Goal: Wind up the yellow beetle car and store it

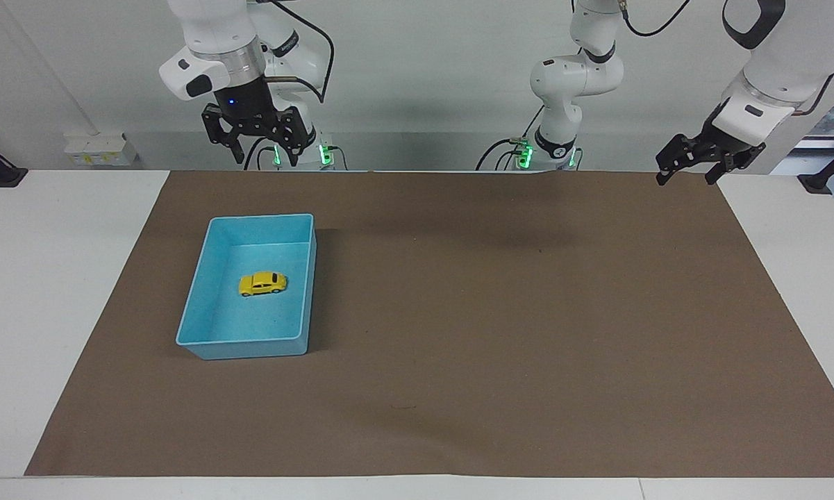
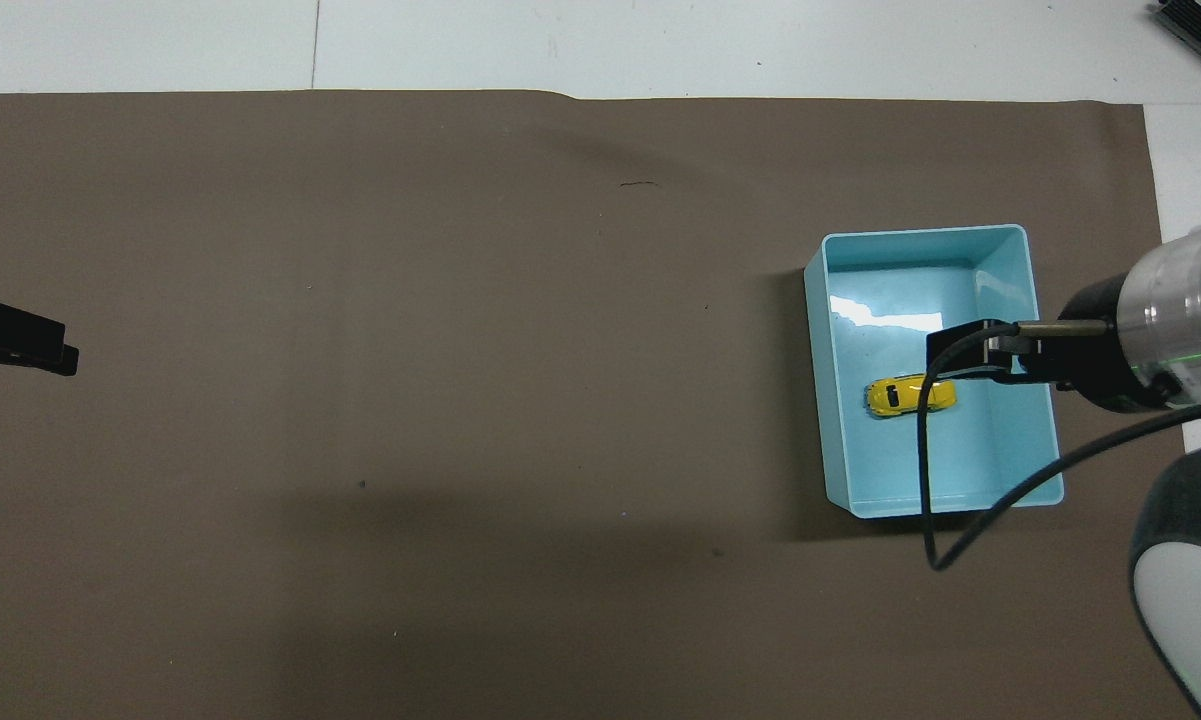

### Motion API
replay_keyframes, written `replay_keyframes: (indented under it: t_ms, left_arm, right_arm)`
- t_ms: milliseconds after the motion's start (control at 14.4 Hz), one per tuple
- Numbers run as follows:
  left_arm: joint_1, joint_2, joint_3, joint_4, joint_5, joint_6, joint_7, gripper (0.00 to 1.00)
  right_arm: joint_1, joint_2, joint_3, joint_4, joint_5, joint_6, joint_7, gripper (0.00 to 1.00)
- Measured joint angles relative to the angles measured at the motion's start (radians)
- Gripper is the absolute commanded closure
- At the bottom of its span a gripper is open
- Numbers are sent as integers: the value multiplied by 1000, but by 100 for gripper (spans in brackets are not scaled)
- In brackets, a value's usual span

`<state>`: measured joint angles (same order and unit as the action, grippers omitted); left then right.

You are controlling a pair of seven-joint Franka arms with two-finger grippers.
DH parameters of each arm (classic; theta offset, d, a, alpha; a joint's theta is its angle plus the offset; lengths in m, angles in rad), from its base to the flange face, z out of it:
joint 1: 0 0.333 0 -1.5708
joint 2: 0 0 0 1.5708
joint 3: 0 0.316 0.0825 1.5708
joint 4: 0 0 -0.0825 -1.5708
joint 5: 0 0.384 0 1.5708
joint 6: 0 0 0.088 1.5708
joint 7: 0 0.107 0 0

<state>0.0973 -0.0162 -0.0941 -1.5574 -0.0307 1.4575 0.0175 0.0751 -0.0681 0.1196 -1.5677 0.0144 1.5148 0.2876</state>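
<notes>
The yellow beetle car [image 1: 262,283] stands on its wheels in the middle of the light blue tray [image 1: 201,305], which sits on the brown mat toward the right arm's end of the table. The car [image 2: 908,395] and the tray [image 2: 1000,480] also show in the overhead view. My right gripper [image 1: 265,158] is open and empty, raised high in the air. In the overhead view, the right gripper [image 2: 965,355] lies over the tray, and its cable crosses the car. My left gripper [image 1: 685,178] is open and empty and waits over the mat's short edge at the left arm's end; it also shows in the overhead view [image 2: 20,340].
The brown mat [image 1: 500,312] covers most of the white table [image 1: 55,278]. The right arm's black cable [image 2: 925,470] hangs in a loop over the tray's edge nearest the robots.
</notes>
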Motion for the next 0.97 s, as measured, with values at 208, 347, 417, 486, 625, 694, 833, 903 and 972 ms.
replay_keyframes:
  t_ms: [208, 347, 417, 486, 625, 694, 833, 903, 972]
  left_arm:
    - [0, 0, 0, 0, 0, 0, 0, 0]
    - [0, 0, 0, 0, 0, 0, 0, 0]
    - [0, 0, 0, 0, 0, 0, 0, 0]
    - [0, 0, 0, 0, 0, 0, 0, 0]
    - [0, 0, 0, 0, 0, 0, 0, 0]
    - [0, 0, 0, 0, 0, 0, 0, 0]
    - [0, 0, 0, 0, 0, 0, 0, 0]
    - [0, 0, 0, 0, 0, 0, 0, 0]
    - [0, 0, 0, 0, 0, 0, 0, 0]
  right_arm:
    - [-17, 1, -15, 0, 0, 0, 0, 0]
    - [-48, 7, -28, 0, 0, 0, 0, 0]
    - [-62, 13, -32, 1, 0, 3, 0, 0]
    - [-72, 21, -34, 5, 0, 6, 0, 0]
    - [-80, 32, -35, 17, -1, 6, 0, 0]
    - [-80, 35, -35, 22, -1, 6, 0, 0]
    - [-81, 37, -35, 26, -1, 6, -3, 0]
    - [-83, 37, -37, 26, -1, 6, -4, 0]
    - [-83, 37, -39, 28, -1, 6, -4, 0]
